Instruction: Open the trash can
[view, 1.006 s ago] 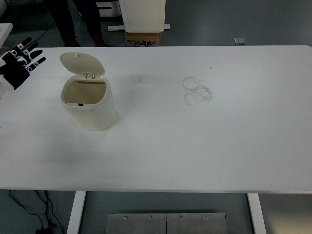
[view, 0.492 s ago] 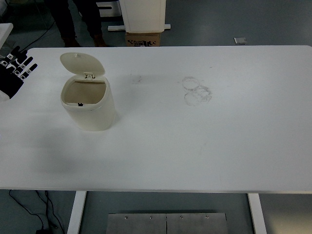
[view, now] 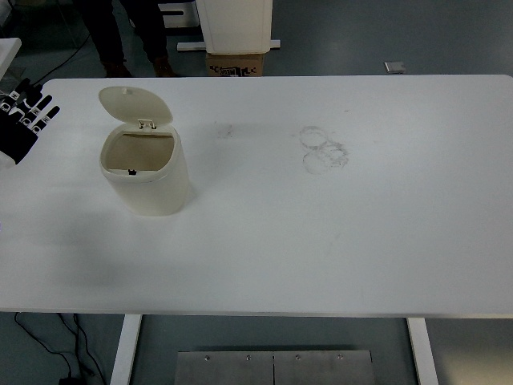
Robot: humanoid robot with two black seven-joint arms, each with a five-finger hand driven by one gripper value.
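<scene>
A cream trash can [view: 148,172] stands on the left part of the white table [view: 337,224]. Its lid [view: 135,106] is tipped up and back on its hinge, and the brown inside shows. My left hand [view: 20,120], black with white finger joints, hovers at the picture's left edge, well to the left of the can and apart from it. Its fingers are spread and hold nothing. The right arm is out of view.
A person's legs and shoes [view: 128,36] stand behind the table's far left corner. A cardboard box [view: 236,62] sits on the floor under a white cabinet [view: 234,24] past the far edge. Faint ring marks [view: 323,149] stain the tabletop.
My left hand has drawn back leftward, away from the can, toward the picture's edge. The can and its raised lid have not moved.
</scene>
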